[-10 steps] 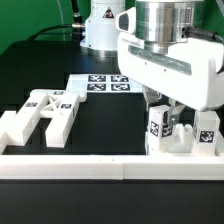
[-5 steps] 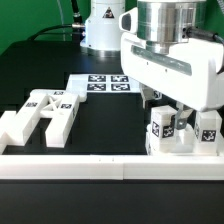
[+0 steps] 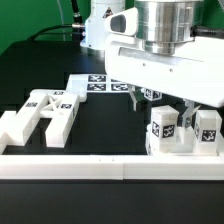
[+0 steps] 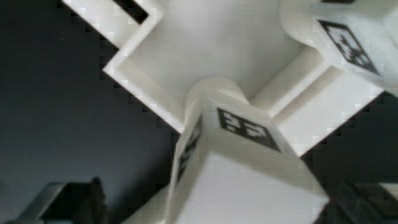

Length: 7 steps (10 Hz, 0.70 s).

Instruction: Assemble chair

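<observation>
Chunky white chair parts with square tags lie in two groups. One group [image 3: 45, 113] is at the exterior view's left. The other [image 3: 182, 132] stands at the right, with upright tagged blocks. My gripper [image 3: 162, 104] hangs just above the right group. Its dark fingers [image 3: 135, 98] are spread apart. In the wrist view a tagged white bar [image 4: 240, 125] on a forked white piece [image 4: 178, 60] fills the frame. It runs between my gripper's [image 4: 217, 205] fingers, with gaps on both sides. Nothing is held.
The marker board [image 3: 100, 82] lies flat at the back centre. A long white border rail [image 3: 100, 166] runs along the front edge. The robot's base [image 3: 100, 25] stands behind. Black table shows between the two part groups.
The hand has stayed over the right group of parts. Its spread fingers now show below the hand. The parts in that group have shifted slightly.
</observation>
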Available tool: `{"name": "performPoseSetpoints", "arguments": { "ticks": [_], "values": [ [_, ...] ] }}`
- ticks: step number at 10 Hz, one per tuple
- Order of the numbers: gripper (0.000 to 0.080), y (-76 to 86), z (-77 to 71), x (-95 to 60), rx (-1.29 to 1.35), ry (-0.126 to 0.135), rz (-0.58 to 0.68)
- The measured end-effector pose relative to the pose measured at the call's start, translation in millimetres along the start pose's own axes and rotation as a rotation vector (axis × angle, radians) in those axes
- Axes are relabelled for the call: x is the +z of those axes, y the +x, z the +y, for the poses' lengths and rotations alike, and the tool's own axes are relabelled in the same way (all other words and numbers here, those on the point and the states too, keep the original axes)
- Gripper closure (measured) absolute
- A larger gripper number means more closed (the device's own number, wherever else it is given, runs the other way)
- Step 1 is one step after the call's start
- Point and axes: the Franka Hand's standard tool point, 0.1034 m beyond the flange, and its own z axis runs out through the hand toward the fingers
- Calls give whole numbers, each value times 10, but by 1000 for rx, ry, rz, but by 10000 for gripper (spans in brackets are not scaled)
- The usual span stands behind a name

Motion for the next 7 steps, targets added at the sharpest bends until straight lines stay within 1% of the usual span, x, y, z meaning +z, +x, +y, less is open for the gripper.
{"name": "performPoseSetpoints", "arguments": {
  "ticks": [7],
  "values": [
    [151,-13,-1,9,-479,-1,-1]
  ]
}}
